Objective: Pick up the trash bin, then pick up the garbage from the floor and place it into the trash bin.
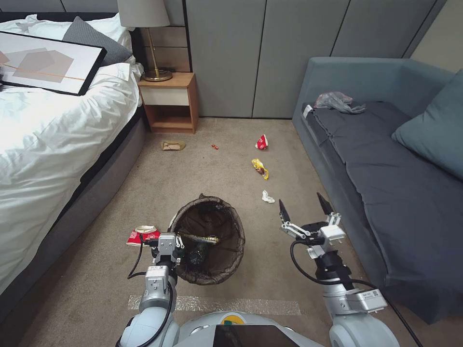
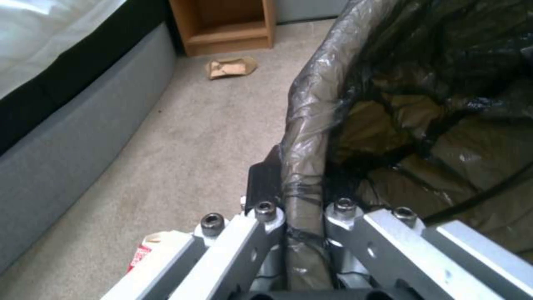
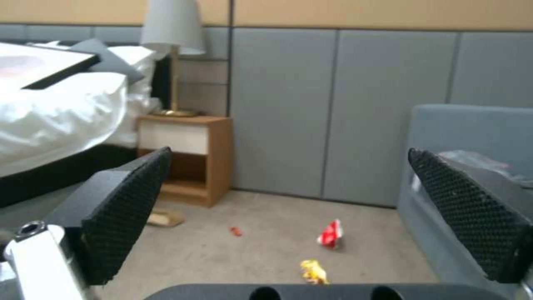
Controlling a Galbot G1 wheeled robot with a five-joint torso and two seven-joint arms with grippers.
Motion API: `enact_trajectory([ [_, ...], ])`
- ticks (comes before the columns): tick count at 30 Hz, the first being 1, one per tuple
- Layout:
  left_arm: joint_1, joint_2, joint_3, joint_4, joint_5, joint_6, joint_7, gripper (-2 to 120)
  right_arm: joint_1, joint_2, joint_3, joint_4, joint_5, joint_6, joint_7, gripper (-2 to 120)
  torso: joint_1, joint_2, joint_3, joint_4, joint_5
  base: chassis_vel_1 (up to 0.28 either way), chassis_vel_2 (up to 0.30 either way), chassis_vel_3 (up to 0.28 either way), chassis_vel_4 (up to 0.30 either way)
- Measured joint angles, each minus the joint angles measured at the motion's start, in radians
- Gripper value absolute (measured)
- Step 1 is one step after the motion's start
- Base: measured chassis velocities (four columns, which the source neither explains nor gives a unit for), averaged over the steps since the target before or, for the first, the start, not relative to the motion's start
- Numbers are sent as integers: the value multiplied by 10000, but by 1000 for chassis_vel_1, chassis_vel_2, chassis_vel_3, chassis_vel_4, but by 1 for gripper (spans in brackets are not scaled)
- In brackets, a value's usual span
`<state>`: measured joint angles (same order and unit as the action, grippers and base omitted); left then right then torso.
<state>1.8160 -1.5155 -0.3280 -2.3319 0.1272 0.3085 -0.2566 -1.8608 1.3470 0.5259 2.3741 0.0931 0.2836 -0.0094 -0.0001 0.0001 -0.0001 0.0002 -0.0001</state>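
The left gripper is pinching the near-left rim of the trash bin, its fingers pressed together on the bag-covered rim, one outside and one inside; the bin's white wall is lying hidden under the dark liner. Inside, a yellowish wrapper and a dark bottle are hard to make out. The right gripper is hovering beside the sofa, fingers spread wide and holding nothing. Six pieces of garbage are lying on the carpet: two red cups, one half hidden behind the left arm, one tan packet, one red scrap, one yellow wrapper and one white tissue.
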Motion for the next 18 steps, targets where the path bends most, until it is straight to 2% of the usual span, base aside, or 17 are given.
enact_trajectory([
  [4,-19,20,-49,-35,-81,24,-13,0,1,261,111,-360,-233,720,207,100,0,0,1,0,1,0,0,0,0],
  [14,-18,42,-140,-76,-160,73,-38,0,-29,646,222,-854,-669,1787,15,100,0,0,1,-1,0,0,0,0,0],
  [18,-27,24,-139,-76,-161,84,-43,0,-21,715,202,-945,-669,1910,-17,100,0,0,1,-3,1,0,0,0,0],
])
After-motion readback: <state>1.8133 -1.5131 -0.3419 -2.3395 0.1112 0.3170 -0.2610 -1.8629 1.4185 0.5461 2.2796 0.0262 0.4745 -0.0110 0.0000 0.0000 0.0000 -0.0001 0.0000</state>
